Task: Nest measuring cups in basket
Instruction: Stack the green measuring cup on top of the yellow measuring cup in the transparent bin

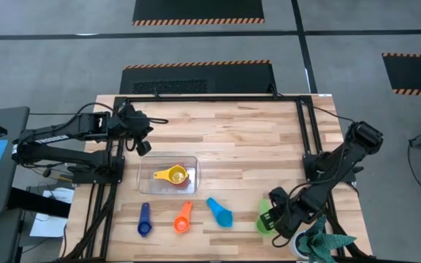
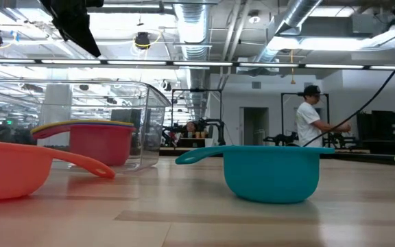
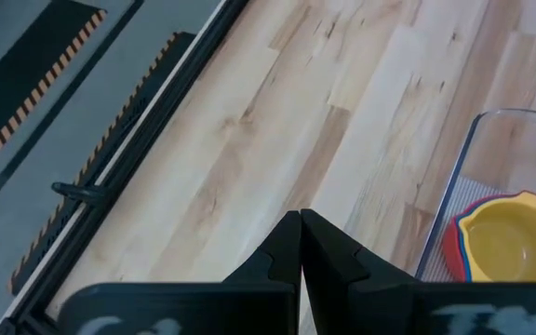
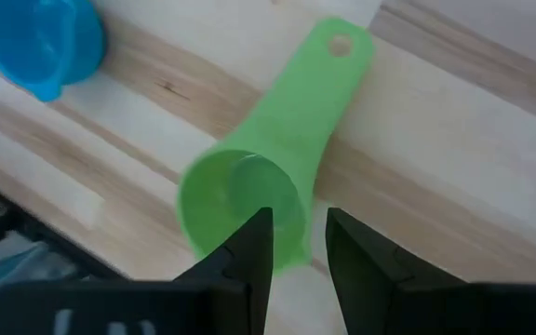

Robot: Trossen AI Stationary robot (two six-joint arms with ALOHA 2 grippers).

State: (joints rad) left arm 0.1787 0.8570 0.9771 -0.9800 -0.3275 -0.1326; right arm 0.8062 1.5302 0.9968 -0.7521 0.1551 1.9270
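A small green plastic measuring cup [image 4: 266, 177] with a short flat handle lies on the pale wooden worktop [image 1: 232, 139], at the near right end of a loose row of cups, well apart from the clear rectangular plastic basket [image 1: 168, 175] to its left. It looks light, stiff and smooth-walled, likely to skid or tip if nudged; the rim wall of the bowl, or the flat handle, appears the surest place to take hold. In the right wrist view its long axis runs from the round bowl, close under the fingers, out to the handle with its hanging hole, pointing away from the arm.

The right pincer [image 4: 298, 244] hovers at the bowl, jaws parted narrowly with one finger over the rim; whether it already touches the cup cannot be told. A grip on the thin wall calls for a gentle, square close.

Left of the green cup along the row lie a light blue plastic cup [image 1: 221, 212], an orange plastic cup [image 1: 183, 218] and a dark blue plastic cup [image 1: 145, 220], their handles pointing roughly away from the near edge of the worktop. Inside the basket a yellow plastic cup [image 1: 174, 175] sits nested in a red plastic cup [image 3: 450, 249], whose side shows through the basket wall.

The left pincer [image 3: 301, 244], fingers pressed together and empty, waits just beyond the basket's far left corner. A person stands in the room behind, far off.
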